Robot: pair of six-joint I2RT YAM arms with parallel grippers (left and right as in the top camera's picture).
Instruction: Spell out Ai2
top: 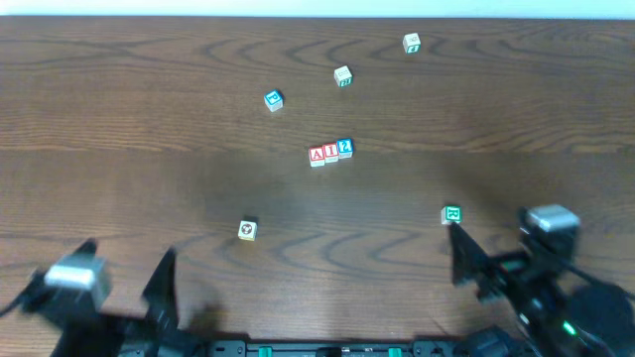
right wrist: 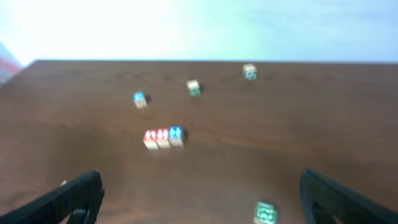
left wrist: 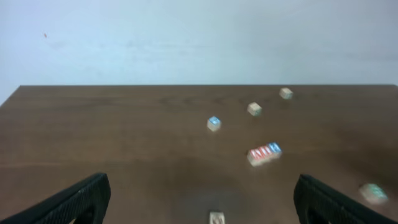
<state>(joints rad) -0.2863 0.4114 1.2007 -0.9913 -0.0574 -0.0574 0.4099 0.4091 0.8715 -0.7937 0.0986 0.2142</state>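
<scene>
— What lies on the dark wooden table (top: 119,119)?
— Near the middle, three pale cubes touching in a slightly slanted row: red A cube (top: 317,155), red I cube (top: 330,153), blue 2 cube (top: 344,148).
— And apart from that row?
— Behind it, a blue-marked cube (top: 273,99), a middle green-marked cube (top: 343,75) and a far green-marked cube (top: 412,42). In front, a dark-marked cube (top: 247,229) to the left and a front green-marked cube (top: 451,214) to the right.

A cube (top: 317,155), I cube (top: 330,152): red letters. 2 cube (top: 344,148): blue. Table (top: 119,119): dark brown woodgrain.
</scene>
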